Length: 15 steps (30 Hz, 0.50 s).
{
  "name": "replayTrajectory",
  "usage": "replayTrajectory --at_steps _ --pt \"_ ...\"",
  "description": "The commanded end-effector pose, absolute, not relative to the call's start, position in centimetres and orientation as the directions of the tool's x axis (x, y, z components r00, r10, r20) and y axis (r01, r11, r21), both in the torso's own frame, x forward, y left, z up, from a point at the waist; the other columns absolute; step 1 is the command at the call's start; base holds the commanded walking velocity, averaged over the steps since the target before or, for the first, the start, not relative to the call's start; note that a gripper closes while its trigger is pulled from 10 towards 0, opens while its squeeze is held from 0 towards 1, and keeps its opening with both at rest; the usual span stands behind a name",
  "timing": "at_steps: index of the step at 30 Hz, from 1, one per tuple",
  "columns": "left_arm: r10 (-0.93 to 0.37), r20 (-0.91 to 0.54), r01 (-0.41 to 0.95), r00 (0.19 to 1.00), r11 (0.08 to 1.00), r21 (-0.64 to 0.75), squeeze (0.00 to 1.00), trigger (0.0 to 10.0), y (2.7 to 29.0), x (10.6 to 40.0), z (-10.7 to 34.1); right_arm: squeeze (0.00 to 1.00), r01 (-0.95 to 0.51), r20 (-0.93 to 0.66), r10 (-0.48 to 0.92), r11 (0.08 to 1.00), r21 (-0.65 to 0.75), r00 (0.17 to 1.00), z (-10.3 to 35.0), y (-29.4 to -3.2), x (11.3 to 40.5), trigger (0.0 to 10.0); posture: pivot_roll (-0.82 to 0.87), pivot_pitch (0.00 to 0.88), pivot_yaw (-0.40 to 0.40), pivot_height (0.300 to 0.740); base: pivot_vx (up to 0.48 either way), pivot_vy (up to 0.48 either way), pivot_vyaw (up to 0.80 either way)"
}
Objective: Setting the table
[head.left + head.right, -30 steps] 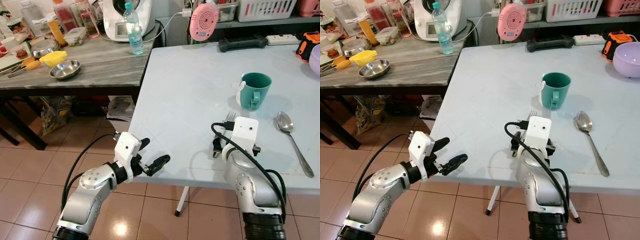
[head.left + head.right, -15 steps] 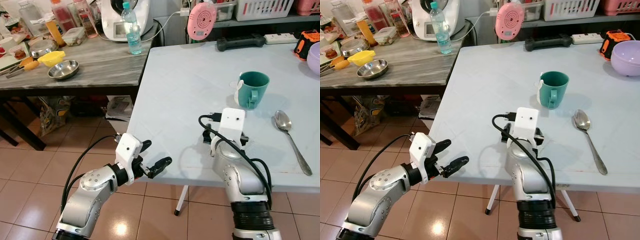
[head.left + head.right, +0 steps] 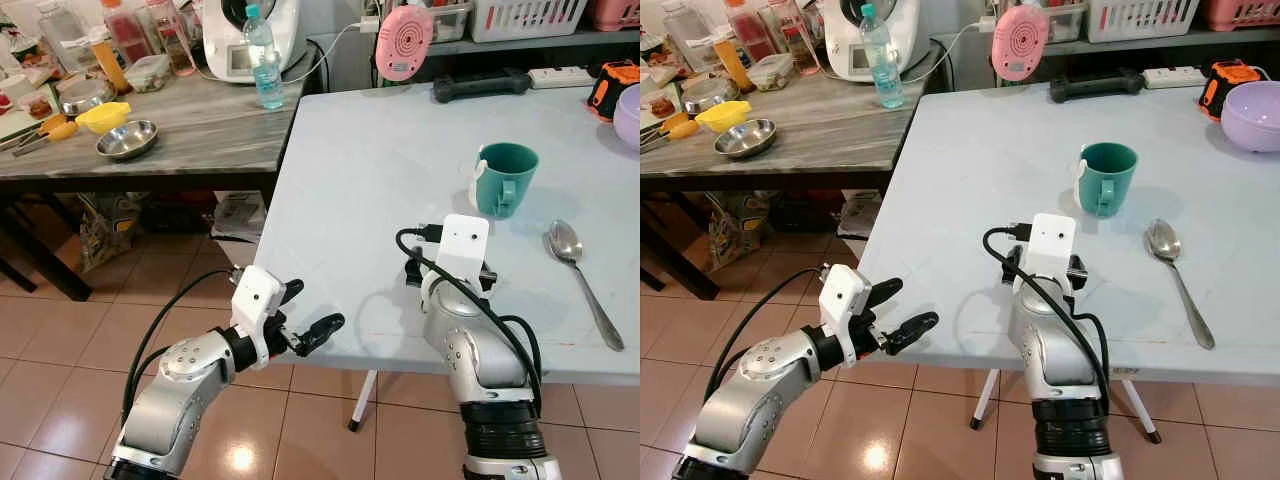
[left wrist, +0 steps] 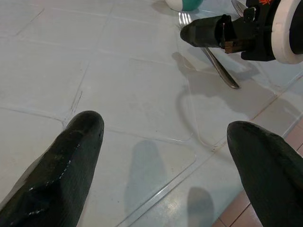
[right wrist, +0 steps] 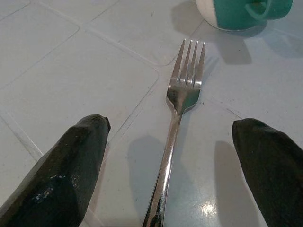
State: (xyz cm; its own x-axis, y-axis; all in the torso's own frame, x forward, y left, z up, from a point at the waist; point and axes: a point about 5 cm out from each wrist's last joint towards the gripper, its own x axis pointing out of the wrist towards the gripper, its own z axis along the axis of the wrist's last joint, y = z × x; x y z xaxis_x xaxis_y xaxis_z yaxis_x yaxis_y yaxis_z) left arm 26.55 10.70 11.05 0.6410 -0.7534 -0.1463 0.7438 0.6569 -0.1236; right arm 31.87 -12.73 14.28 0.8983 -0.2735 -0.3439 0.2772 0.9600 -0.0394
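Observation:
A steel fork lies flat on the pale blue table, its tines pointing at a green mug. My right gripper rests low over the fork, open, one black finger on each side of the handle without touching it. From the head views the white wrist block hides the fork. A steel spoon lies to the right of the mug. My left gripper hangs open and holds nothing at the table's near left edge. In the left wrist view the fork lies beyond my left gripper.
A purple bowl stands at the far right of the table. Along the back are a pink round device, a black handle and an orange tool. The wooden side table on the left holds a steel bowl and a water bottle. Tiled floor lies below.
My right arm has shifted left and a little forward on the table, so its wrist block now covers the fork tines. The left arm has hardly moved.

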Motion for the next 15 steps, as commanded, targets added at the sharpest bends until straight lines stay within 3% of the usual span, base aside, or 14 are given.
replayTrajectory --at_steps 1,15 --pt "-0.752 -0.157 0.744 0.64 0.658 -0.116 0.0 10.0 11.02 26.42 11.11 0.0 0.261 -0.351 -0.257 0.965 -0.037 0.9 14.39 -12.2 32.01 10.0 -0.13 0.071 0.153 0.74 0.0 0.0 0.0" --pt "-0.752 -0.16 0.744 0.639 0.657 -0.117 0.0 10.0 11.03 26.39 11.14 0.0 0.263 -0.355 -0.26 0.964 -0.041 0.898 14.3 -12.13 31.95 10.0 -0.13 0.072 0.153 0.74 0.0 0.0 0.0"
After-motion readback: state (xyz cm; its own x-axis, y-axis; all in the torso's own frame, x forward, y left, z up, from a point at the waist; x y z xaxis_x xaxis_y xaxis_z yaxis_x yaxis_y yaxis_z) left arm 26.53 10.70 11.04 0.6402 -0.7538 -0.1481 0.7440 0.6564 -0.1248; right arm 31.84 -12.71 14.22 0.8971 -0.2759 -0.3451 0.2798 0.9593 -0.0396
